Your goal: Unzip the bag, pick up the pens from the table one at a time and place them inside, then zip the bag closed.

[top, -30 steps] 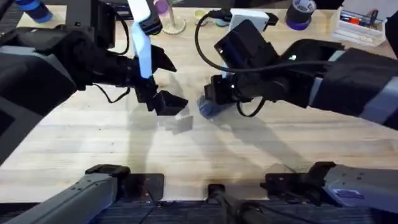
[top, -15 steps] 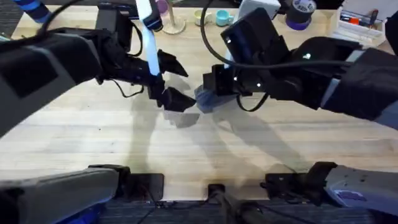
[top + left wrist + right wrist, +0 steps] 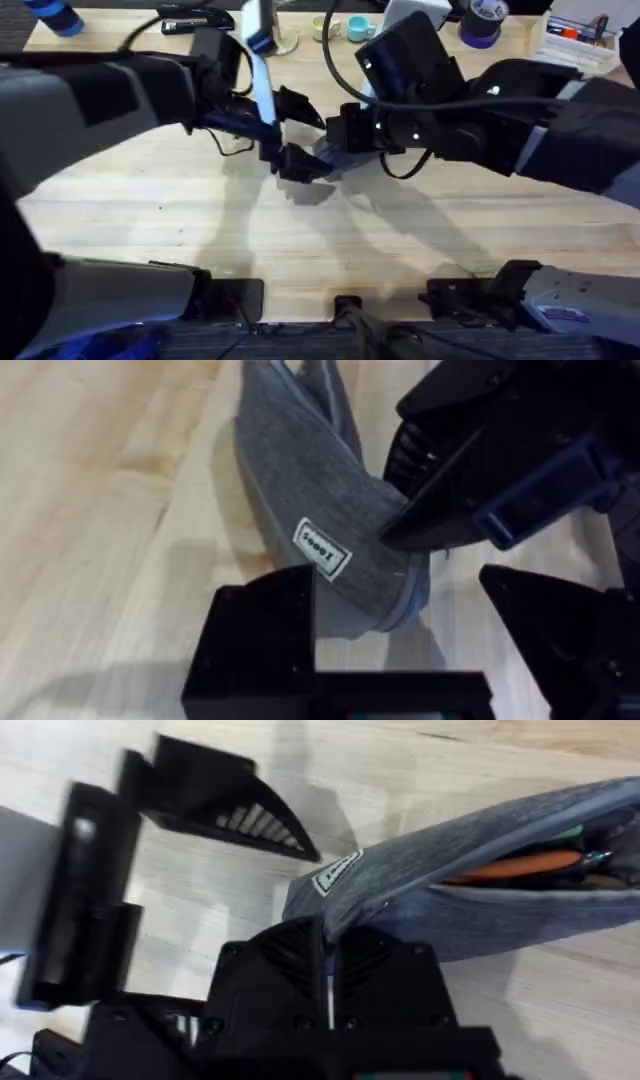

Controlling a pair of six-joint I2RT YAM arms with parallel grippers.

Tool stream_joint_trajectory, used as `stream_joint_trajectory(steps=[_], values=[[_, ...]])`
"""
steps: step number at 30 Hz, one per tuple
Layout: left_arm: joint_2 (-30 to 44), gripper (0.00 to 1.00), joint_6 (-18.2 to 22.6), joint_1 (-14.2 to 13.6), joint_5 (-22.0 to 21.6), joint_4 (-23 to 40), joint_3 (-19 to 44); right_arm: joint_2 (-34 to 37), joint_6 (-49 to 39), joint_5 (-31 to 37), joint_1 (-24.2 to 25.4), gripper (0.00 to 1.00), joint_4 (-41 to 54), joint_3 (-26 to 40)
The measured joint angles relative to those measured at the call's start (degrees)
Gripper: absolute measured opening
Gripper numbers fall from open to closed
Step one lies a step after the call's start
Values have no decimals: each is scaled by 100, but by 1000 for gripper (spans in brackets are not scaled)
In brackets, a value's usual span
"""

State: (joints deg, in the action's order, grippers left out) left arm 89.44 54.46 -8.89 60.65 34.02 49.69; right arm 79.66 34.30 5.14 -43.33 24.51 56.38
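The right gripper (image 3: 328, 945) is clamped on one end of the bag (image 3: 500, 885), which is held up above mid-table (image 3: 150, 230) with its zipper gaping; an orange pen (image 3: 515, 865) and something green show inside. The left gripper (image 3: 300, 135) stands with its jaws apart, straddling the same end of the bag (image 3: 320, 510), one finger (image 3: 255, 645) beside the label.

The pens seem to be in, so closing is likely next. If the left jaws close on fabric rather than the pull, the zipper will not run; the pull itself cannot be made out. The two grippers sit very close and could collide.

Along the far edge lie a stapler (image 3: 195, 18), a teal cup (image 3: 360, 30) and a tape roll (image 3: 483, 22), well clear.
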Motion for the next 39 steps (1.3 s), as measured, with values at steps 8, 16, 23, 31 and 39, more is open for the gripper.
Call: stream_joint_trajectory(steps=[8,16,23,31,39], values=[[350,412,-4,-213,-129,-466,0,0,0,-22,0,31,5,0],[362,55,-4,-261,-67,-587,0,2,0,-57,95,31,-22,0],[362,46,-4,-300,43,-711,20,-108,2,-556,557,31,17,0],[349,42,-2,-474,433,-913,250,-613,47,-1544,1585,31,222,-56],[349,43,-2,-550,610,-994,351,-910,-25,-2109,2159,31,314,-124]])
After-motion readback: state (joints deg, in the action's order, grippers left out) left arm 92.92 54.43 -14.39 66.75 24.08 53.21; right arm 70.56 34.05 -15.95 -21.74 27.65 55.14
